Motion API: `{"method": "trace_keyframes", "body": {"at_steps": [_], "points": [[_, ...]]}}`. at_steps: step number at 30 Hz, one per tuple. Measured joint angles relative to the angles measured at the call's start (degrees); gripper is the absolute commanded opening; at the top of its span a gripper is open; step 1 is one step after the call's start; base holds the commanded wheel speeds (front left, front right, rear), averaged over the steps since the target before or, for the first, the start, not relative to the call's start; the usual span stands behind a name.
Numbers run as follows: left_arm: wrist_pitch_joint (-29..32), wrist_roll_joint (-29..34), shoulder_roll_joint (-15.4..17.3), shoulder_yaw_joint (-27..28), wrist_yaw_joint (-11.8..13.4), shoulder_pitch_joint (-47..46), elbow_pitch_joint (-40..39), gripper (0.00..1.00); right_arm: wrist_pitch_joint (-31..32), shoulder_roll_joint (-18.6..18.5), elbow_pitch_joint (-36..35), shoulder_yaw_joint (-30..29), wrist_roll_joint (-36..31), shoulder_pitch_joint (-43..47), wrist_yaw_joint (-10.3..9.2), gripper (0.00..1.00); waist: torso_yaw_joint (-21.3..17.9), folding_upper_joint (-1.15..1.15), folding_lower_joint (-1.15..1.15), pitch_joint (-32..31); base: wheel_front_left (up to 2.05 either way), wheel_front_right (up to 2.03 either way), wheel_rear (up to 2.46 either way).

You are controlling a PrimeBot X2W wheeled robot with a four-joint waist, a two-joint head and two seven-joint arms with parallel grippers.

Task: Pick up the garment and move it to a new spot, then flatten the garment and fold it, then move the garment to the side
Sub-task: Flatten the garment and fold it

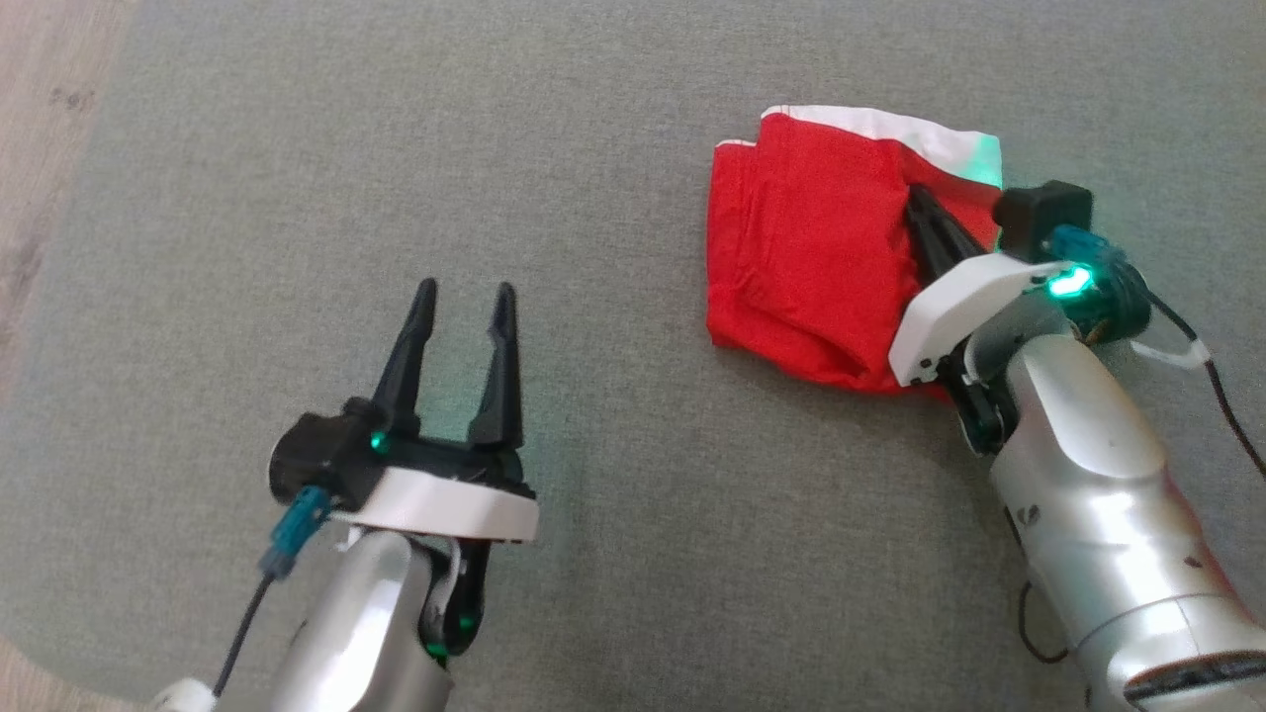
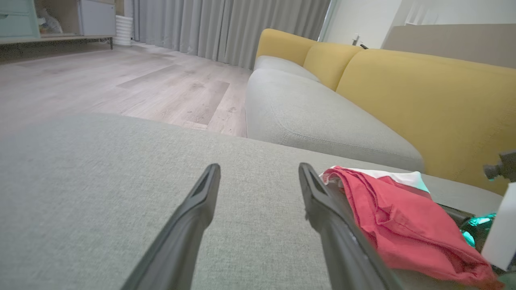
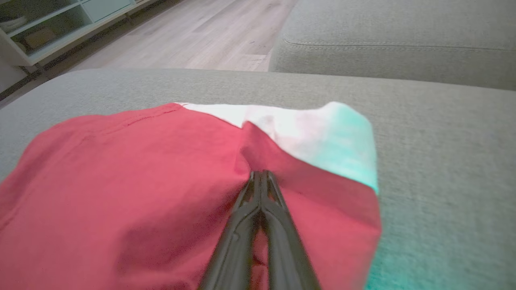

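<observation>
Right wrist view: right gripper (image 3: pixel 261 174) pinches the garment (image 3: pixel 121 181).

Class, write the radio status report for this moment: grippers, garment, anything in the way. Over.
Left gripper open, hovering apart from the cloth. Right gripper shut, pinching the folded red garment on the grey cushion. Nothing in the way.

Soft, even daylight; edges blurred, perhaps motion.
</observation>
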Motion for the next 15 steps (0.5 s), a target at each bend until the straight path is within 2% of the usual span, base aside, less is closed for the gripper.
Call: {"method": "trace_keyframes", "body": {"at_steps": [2,7,11,15], "points": [[0.0,2.36,0.0,-0.63,0.01,-0.7,0.09,1.0,-0.42,-0.36,1.62,2.69,1.07,-1.16,0.0,0.0,0.31,0.0,0.0,0.03,0.0,0.0,0.0],[0.0,1.9,-0.03,-1.22,0.31,-1.26,0.01,1.0,-3.18,-0.66,2.38,12.1,4.92,-1.71,0.0,0.0,0.66,0.0,0.0,-0.58,0.0,0.0,0.0],[0.0,1.49,-0.03,-1.22,0.44,-1.24,0.05,1.0,-6.05,-0.56,2.31,16.88,8.59,-1.73,0.0,0.0,0.53,0.0,-0.01,-1.34,0.0,0.0,0.0],[0.0,1.49,-0.03,-1.22,0.44,-1.13,0.15,1.0,-5.86,-0.58,2.44,21.41,10.09,-1.73,0.0,0.0,0.42,0.0,0.0,-1.61,0.0,0.0,0.0]]}}
